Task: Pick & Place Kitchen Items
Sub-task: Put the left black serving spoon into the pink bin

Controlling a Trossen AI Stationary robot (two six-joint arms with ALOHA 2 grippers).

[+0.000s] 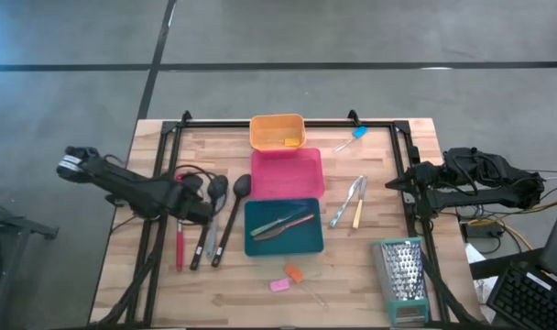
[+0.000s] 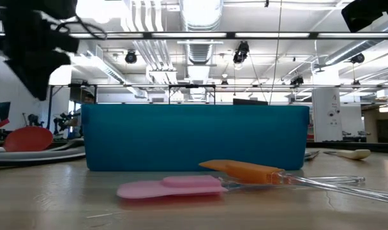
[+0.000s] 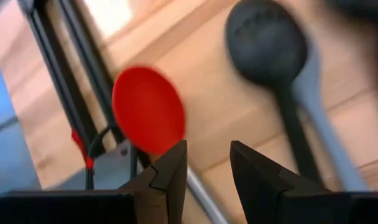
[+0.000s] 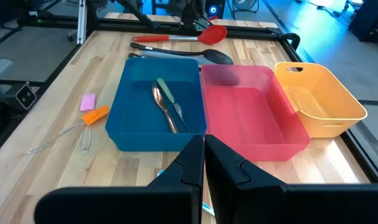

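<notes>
The left gripper (image 1: 198, 209) hung low over the table's left side, right above the row of long utensils, its fingers (image 3: 170, 171) parted with a clear gap and nothing between them. Beneath it, the red spoon (image 3: 148, 109) lay flat on the wood, its round head just ahead of the fingertips. Beside it lay a black spoon (image 3: 267, 43) and, against that, the grey spoon (image 3: 313, 81). From above, those handles ran roughly parallel, with the red handle outermost, toward the table's left edge.

Over on the right edge, the right gripper (image 1: 395, 183) waited clear of everything, its fingers (image 4: 192, 163) pressed together on nothing.

Down the middle ran three trays in a line: the orange tray (image 1: 277, 130) at the far end with a small piece in it, the pink tray (image 1: 287, 172) next, then the teal tray (image 1: 284, 226), which held two utensils (image 4: 167, 106) lying side by side. To the right of the trays, the metal knife (image 1: 344, 203) and the yellow-handled knife (image 1: 358, 213) lay close together. A small blue piece (image 1: 354, 136) sat near the far right corner. In front of the teal tray, the pink piece (image 2: 171, 186) and the orange piece (image 2: 245, 171) lay touching on the boards. The box grater (image 1: 403, 272) lay at the near right corner.
</notes>
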